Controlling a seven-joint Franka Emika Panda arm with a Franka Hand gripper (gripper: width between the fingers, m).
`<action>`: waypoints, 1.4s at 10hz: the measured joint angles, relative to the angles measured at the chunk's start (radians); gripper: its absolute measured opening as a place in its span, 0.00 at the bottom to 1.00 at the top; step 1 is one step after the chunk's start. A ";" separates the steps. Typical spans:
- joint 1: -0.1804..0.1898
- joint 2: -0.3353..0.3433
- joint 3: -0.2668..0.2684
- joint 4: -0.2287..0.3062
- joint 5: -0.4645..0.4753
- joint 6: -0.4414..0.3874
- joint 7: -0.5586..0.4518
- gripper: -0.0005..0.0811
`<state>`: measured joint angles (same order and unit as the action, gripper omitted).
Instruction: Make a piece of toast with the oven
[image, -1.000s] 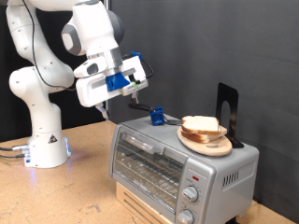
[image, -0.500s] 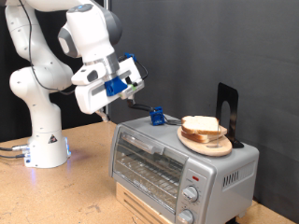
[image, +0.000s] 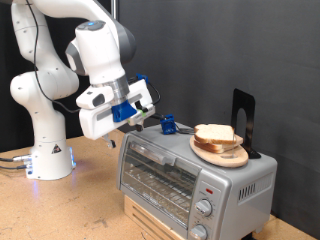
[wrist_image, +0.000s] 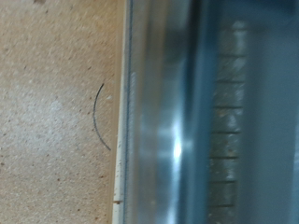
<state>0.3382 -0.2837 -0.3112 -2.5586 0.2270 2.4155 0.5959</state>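
The gripper (image: 128, 136) hangs at centre-left of the exterior view, just beside the upper left corner of the toaster oven (image: 190, 175). Its fingers are spread wide, and nothing shows between them. The wrist view shows only the oven's metal edge (wrist_image: 163, 121) beside the wooden tabletop (wrist_image: 56, 112). Two slices of bread lie stacked on the round wooden plate (image: 222, 154) atop the oven, right of centre. I judge the task barely started: door shut, rack bare, bread unloaded.
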 joint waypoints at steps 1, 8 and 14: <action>0.002 0.024 0.005 0.000 -0.003 0.018 -0.003 1.00; -0.072 0.025 -0.019 -0.087 -0.128 0.014 -0.055 1.00; -0.053 -0.033 -0.059 -0.088 0.064 0.082 -0.239 1.00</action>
<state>0.2853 -0.3168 -0.3700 -2.6464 0.2910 2.4975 0.3566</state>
